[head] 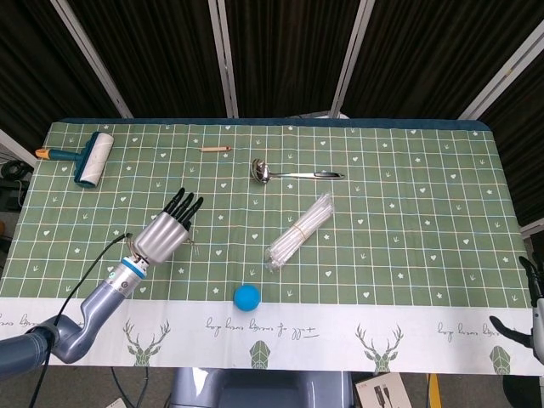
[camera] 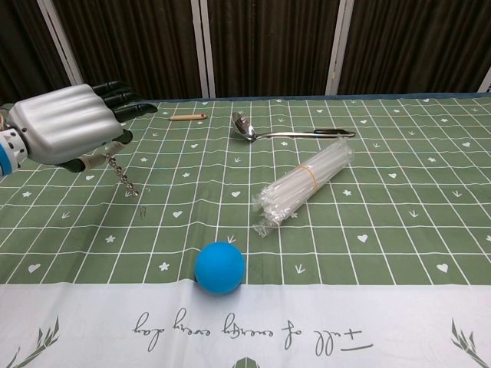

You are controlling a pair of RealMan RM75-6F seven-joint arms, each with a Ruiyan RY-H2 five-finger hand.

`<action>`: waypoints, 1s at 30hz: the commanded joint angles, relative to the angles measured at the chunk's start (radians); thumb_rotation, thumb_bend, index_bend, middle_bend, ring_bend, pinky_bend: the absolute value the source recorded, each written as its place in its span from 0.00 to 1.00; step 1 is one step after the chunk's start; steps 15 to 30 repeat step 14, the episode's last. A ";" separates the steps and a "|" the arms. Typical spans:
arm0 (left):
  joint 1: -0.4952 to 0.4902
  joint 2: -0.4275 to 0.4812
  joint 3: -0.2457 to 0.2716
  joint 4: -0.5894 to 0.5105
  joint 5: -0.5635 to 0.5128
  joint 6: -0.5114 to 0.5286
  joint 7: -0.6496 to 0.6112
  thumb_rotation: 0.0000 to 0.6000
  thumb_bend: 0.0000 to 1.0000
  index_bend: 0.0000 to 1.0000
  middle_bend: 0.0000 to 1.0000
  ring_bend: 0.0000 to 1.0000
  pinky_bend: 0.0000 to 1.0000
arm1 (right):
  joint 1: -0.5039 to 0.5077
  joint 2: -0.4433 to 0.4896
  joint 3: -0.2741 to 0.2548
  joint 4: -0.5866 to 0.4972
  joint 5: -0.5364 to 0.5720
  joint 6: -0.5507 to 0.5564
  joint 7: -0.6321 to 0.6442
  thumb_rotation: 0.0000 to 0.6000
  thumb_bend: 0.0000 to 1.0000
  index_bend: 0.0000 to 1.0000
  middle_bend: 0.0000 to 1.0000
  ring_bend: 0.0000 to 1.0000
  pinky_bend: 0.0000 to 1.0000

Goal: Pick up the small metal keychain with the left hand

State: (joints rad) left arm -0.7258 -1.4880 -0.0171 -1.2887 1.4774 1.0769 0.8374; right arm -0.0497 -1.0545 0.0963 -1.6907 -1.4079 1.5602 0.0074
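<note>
My left hand [head: 163, 231] hovers over the left half of the table, silver back up and dark fingers pointing away from me. It pinches the small metal keychain [camera: 123, 175], whose thin chain dangles below the thumb side [head: 192, 246]. The chest view shows the same left hand [camera: 65, 123] large at the left edge, with the chain hanging slanted toward the cloth. My right hand [head: 529, 299] shows only as a sliver at the lower right edge of the head view, off the table, its dark fingertips apart and holding nothing.
A blue ball [camera: 219, 266] sits near the front edge. A bundle of clear straws [camera: 304, 184] lies in the middle, a metal ladle [camera: 288, 133] behind it, a small wooden stick [camera: 188, 116] at the back, and a lint roller [head: 89, 159] at far left.
</note>
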 commanded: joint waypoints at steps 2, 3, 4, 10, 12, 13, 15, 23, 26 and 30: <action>0.002 -0.002 0.002 0.002 0.003 -0.002 -0.002 1.00 0.41 0.58 0.00 0.00 0.00 | 0.000 0.000 0.001 0.001 0.000 0.000 -0.001 1.00 0.00 0.06 0.00 0.00 0.08; 0.002 -0.004 0.001 0.001 0.003 -0.002 -0.003 1.00 0.41 0.58 0.00 0.00 0.00 | 0.000 0.000 0.001 0.001 0.000 0.000 -0.001 1.00 0.00 0.06 0.00 0.00 0.08; 0.003 -0.005 0.001 0.001 0.003 -0.003 -0.004 1.00 0.41 0.58 0.00 0.00 0.00 | 0.000 0.000 0.001 0.001 0.001 0.000 -0.001 1.00 0.00 0.06 0.00 0.00 0.08; 0.006 -0.010 0.008 -0.006 0.012 -0.007 0.003 1.00 0.41 0.58 0.00 0.00 0.00 | 0.000 0.001 0.003 0.000 0.004 0.000 0.005 1.00 0.00 0.06 0.00 0.00 0.08; 0.008 -0.011 0.007 -0.006 0.014 -0.006 0.005 1.00 0.41 0.58 0.00 0.00 0.00 | -0.001 0.001 0.003 0.001 0.003 0.001 0.004 1.00 0.00 0.06 0.00 0.00 0.08; 0.008 -0.012 0.007 -0.005 0.014 -0.006 0.005 1.00 0.41 0.58 0.00 0.00 0.00 | -0.001 0.001 0.002 0.000 0.002 0.001 0.004 1.00 0.00 0.06 0.00 0.00 0.08; 0.009 -0.013 0.006 -0.005 0.012 -0.007 0.005 1.00 0.41 0.58 0.00 0.00 0.00 | -0.001 0.001 0.002 0.000 0.001 0.001 0.004 1.00 0.00 0.06 0.00 0.00 0.08; 0.009 -0.013 0.006 -0.005 0.012 -0.007 0.005 1.00 0.41 0.58 0.00 0.00 0.00 | -0.001 0.001 0.002 0.000 0.001 0.001 0.004 1.00 0.00 0.06 0.00 0.00 0.08; 0.009 -0.013 0.006 -0.005 0.012 -0.007 0.005 1.00 0.41 0.58 0.00 0.00 0.00 | -0.001 0.001 0.002 0.000 0.001 0.001 0.004 1.00 0.00 0.06 0.00 0.00 0.08; 0.009 -0.013 0.006 -0.005 0.012 -0.007 0.005 1.00 0.41 0.58 0.00 0.00 0.00 | -0.001 0.001 0.002 0.000 0.001 0.001 0.004 1.00 0.00 0.06 0.00 0.00 0.08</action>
